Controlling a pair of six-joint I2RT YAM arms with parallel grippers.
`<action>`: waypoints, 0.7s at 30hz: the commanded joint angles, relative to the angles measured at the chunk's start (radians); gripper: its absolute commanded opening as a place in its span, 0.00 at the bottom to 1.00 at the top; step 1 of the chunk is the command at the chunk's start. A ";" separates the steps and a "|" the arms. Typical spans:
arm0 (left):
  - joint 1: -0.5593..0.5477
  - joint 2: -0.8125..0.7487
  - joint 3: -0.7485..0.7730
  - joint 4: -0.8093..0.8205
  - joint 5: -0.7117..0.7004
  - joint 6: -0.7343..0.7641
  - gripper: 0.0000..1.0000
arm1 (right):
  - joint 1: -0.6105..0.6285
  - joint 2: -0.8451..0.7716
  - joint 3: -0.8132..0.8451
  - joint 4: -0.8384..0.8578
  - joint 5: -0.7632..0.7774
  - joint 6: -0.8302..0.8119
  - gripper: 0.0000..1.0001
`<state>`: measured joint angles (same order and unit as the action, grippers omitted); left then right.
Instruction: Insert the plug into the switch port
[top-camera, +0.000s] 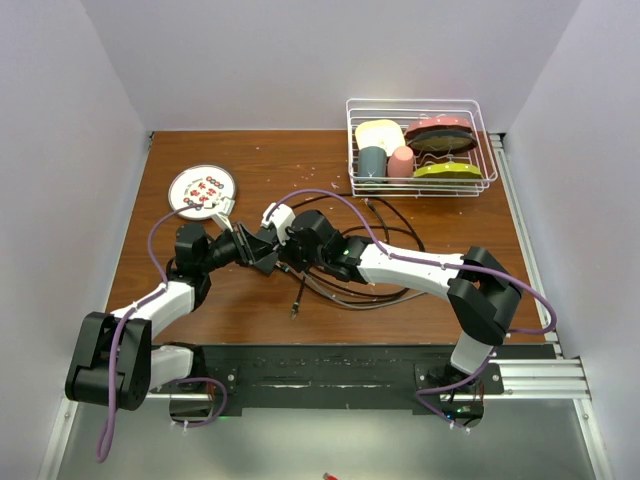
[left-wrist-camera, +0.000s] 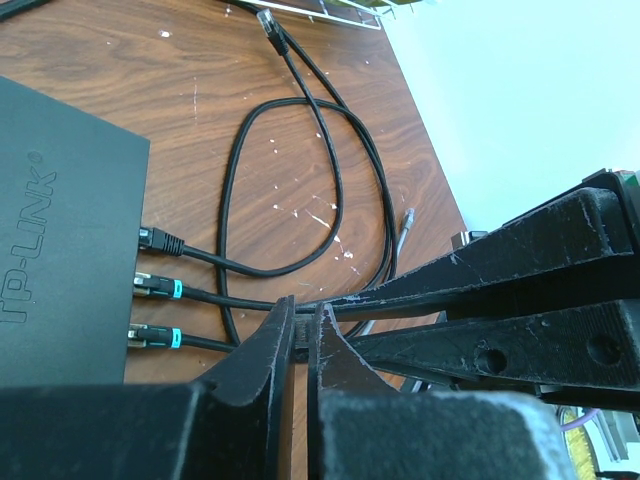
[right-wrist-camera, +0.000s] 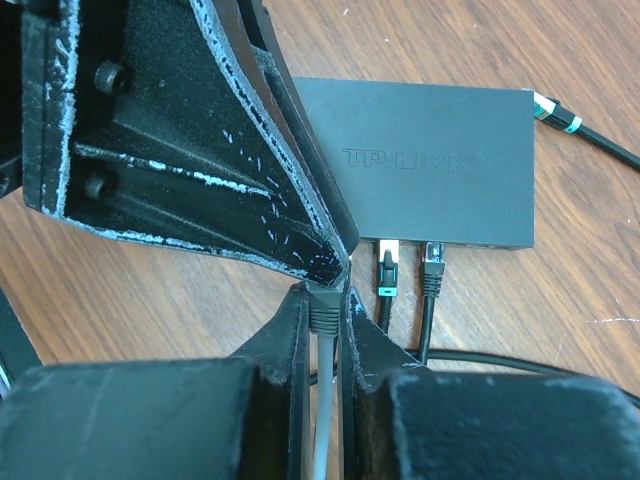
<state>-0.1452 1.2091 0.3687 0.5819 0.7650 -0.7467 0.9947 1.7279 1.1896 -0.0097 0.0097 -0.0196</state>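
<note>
Two arms are reaching in from the near edge in the top view. We are seeing the left tool and the right tool meeting tip to tip left of the middle of the surface, about halfway between its near and far edges. A white plate is sitting toward the far left corner, and a wire rack of dishes is standing in the far right corner.

From the left wrist, we are looking at the switch lying flat on the surface just beyond the tips, with three seated plugs sitting in its edge. The left tool's fingers are pressing together. A black cable is running up to them, and we cannot tell whether it is being pinched.

From the right wrist, the right tool is clamping tight on the grey plug. It is holding the plug just short of the switch's near edge, beside the seated plugs and not touching the box.
</note>
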 joint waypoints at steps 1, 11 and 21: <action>-0.002 -0.023 0.039 0.024 0.016 0.030 0.27 | 0.007 -0.007 0.022 0.051 0.021 0.012 0.00; -0.001 -0.088 0.110 -0.210 -0.194 0.145 1.00 | 0.009 -0.044 -0.013 0.021 0.033 -0.002 0.00; 0.002 -0.054 0.214 -0.329 -0.343 0.265 0.98 | -0.005 -0.060 -0.019 -0.041 0.101 -0.026 0.00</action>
<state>-0.1425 1.1389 0.5167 0.2913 0.4953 -0.5606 0.9962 1.7264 1.1709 -0.0303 0.0628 -0.0227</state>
